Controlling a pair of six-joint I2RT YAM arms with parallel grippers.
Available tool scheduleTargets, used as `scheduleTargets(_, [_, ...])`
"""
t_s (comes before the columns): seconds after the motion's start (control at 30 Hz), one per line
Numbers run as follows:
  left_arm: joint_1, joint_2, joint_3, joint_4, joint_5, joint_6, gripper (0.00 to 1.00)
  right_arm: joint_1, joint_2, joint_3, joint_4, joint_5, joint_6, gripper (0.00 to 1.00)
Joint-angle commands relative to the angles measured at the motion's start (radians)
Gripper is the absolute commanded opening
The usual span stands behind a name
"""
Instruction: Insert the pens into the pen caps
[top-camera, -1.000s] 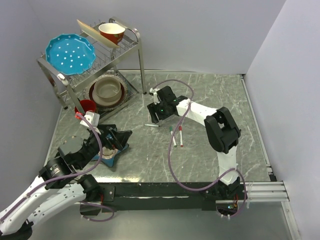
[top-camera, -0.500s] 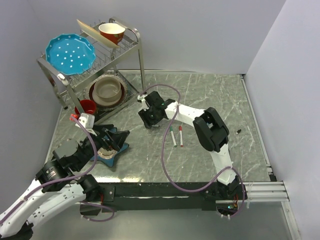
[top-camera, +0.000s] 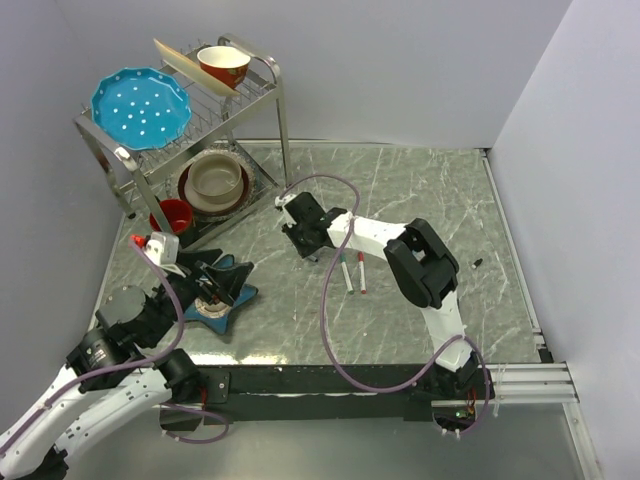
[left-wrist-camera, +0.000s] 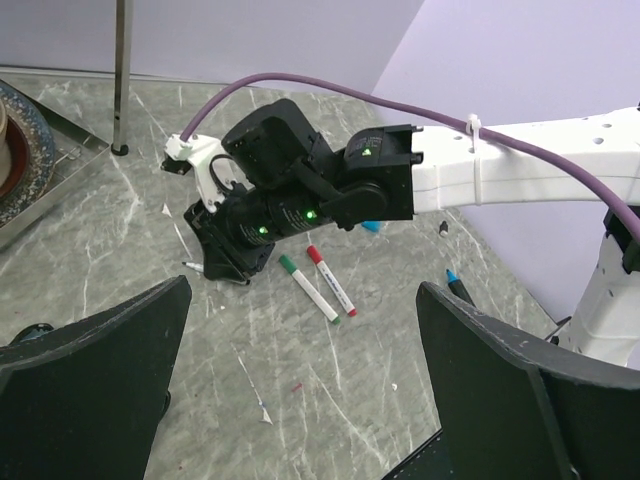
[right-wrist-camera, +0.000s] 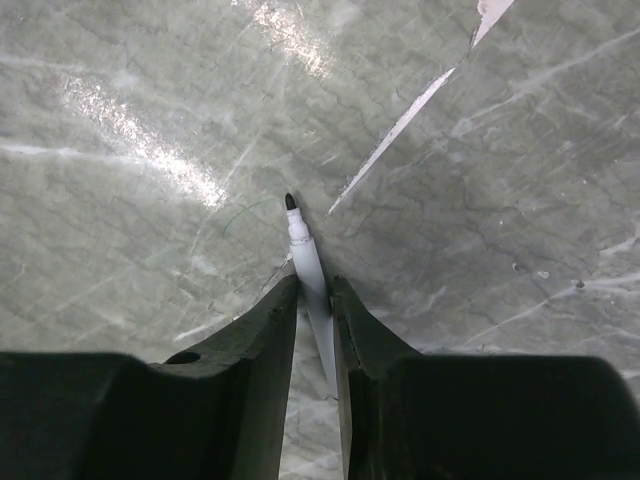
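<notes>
A white pen (right-wrist-camera: 303, 248) with a bare black tip lies on the marble table, and my right gripper (right-wrist-camera: 315, 287) is shut on its barrel, both fingers touching it. From the left wrist view its tip (left-wrist-camera: 190, 265) pokes out under the right gripper (left-wrist-camera: 226, 262). Two capped white pens, one with a green cap (top-camera: 345, 272) and one with a red cap (top-camera: 360, 272), lie side by side just right of the right gripper (top-camera: 306, 246). A dark pen with a blue tip (left-wrist-camera: 457, 284) lies further right. My left gripper (left-wrist-camera: 302, 300) hangs wide open with nothing in it, well short of the pens.
A metal dish rack (top-camera: 262, 85) with a blue plate (top-camera: 140, 106) and bowls stands at the back left, a red cup (top-camera: 174, 213) beside it. A blue star-shaped dish (top-camera: 231, 297) lies under the left gripper (top-camera: 213, 279). A purple cable (top-camera: 326, 300) loops over the table.
The right gripper has moved left and down onto the uncapped pen and shut on it. The left arm has drawn back slightly to the left, still open.
</notes>
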Motion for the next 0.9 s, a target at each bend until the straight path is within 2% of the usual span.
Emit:
scheduleTargets(0.0, [0.006,-0.018,-0.001,0.044,0.010,0.032,0.99,0.026,-0.038,-0.052,-0.034,0.052,0.047,0.24])
scheduleTargets(0.03, [0.005,-0.023,-0.005,0.045,0.012,0.030,0.99,0.029,-0.042,-0.055,-0.040,0.063,0.059,0.19])
scheduleTargets(0.2, [0.006,-0.026,-0.004,0.042,0.007,0.024,0.99,0.032,-0.062,-0.075,-0.063,0.149,0.195,0.08])
scheduleTargets(0.3, [0.005,-0.017,-0.010,0.042,-0.031,-0.005,0.98,0.031,-0.100,-0.129,-0.041,0.151,0.275,0.01])
scheduleTargets(0.43, [0.005,0.046,0.016,-0.013,-0.053,-0.043,0.96,0.031,-0.174,-0.236,0.022,0.118,0.342,0.00])
scheduleTargets(0.53, [0.005,0.098,0.022,-0.032,-0.002,-0.065,0.92,0.034,-0.220,-0.288,0.056,0.088,0.369,0.00])
scheduleTargets(0.7, [0.005,0.154,-0.014,-0.018,0.056,-0.143,0.90,0.035,-0.255,-0.312,0.098,0.089,0.391,0.00])
scheduleTargets(0.87, [0.005,0.232,-0.048,0.013,0.095,-0.212,0.91,0.034,-0.303,-0.321,0.110,0.092,0.401,0.00])
